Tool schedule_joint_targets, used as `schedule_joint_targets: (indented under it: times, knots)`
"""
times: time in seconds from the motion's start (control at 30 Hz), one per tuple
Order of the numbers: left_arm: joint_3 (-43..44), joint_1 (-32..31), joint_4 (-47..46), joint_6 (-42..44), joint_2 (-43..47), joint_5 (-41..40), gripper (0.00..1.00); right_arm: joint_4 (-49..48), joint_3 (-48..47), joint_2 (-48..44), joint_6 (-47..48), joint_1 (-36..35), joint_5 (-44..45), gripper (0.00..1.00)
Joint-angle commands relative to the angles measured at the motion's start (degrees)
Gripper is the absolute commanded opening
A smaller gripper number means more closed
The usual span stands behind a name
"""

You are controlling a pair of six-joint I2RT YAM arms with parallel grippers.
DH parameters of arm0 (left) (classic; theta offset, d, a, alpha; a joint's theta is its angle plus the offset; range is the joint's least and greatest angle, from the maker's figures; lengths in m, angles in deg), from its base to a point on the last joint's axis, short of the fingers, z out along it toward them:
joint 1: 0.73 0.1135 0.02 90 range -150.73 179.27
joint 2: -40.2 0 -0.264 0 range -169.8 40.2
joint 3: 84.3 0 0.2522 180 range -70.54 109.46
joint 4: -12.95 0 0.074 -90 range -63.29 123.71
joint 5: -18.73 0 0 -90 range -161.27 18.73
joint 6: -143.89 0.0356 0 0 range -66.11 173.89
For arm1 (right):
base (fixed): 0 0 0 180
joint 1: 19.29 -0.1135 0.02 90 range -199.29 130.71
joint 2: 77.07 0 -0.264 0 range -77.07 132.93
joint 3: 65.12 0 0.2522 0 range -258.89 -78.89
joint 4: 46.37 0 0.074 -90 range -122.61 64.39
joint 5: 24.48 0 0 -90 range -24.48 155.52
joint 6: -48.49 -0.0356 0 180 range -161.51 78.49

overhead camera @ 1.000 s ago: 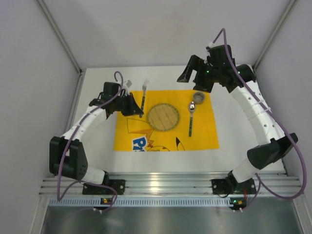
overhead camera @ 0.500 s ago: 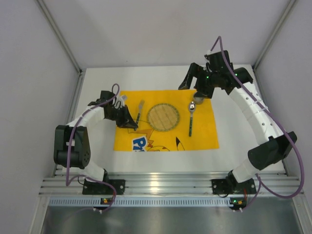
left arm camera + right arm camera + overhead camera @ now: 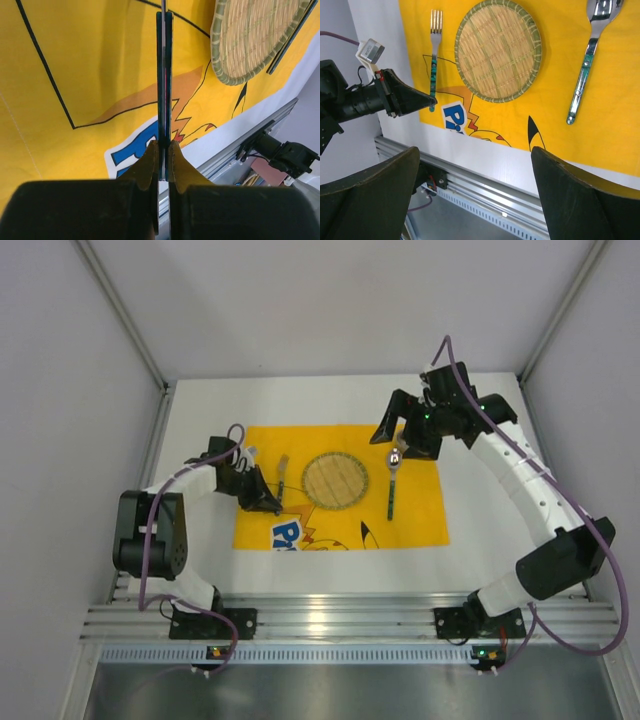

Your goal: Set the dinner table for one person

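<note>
The white dinner table (image 3: 200, 410) fills mid-frame in the top view, long axis left to right, partly covered by the yellow placemat (image 3: 420, 510). The left gripper (image 3: 163, 150) pinches the fork (image 3: 434, 55) handle, seen edge-on from its own wrist. The tines show clearly only in the view from the right gripper (image 3: 475, 150), whose fingers are spread wide.

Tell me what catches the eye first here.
A bright yellow cartoon placemat covers the middle of the dinner table, a round woven plate at its centre. The left claw pinches the fork left of the plate; the right claw hangs open over the spoon.
</note>
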Motion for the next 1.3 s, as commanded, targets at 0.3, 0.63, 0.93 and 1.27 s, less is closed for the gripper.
schedule_joint_targets:
  times: [0.3,0.63,0.93,1.27]
  knots:
    - [0.2,0.4,-1.7,-0.1,0.1,-3.8,0.27,-2.5,1.5,-2.8,1.1,0.4,-0.5,0.93]
    - [2.3,0.6,1.5,1.2,0.6,-5.8,0.41,-2.7,1.4,-2.0,1.2,0.4,-0.7,0.93]
    - [14.3,0.6,10.9,4.4,7.0,-10.4,0.48,0.6,-4.3,2.1,6.8,2.0,-6.4,0.93]
    - [9.0,-5.3,-8.1,11.5,28.8,-48.9,0.99,-6.2,-8.7,-5.6,19.6,-10.4,11.7,1.00]
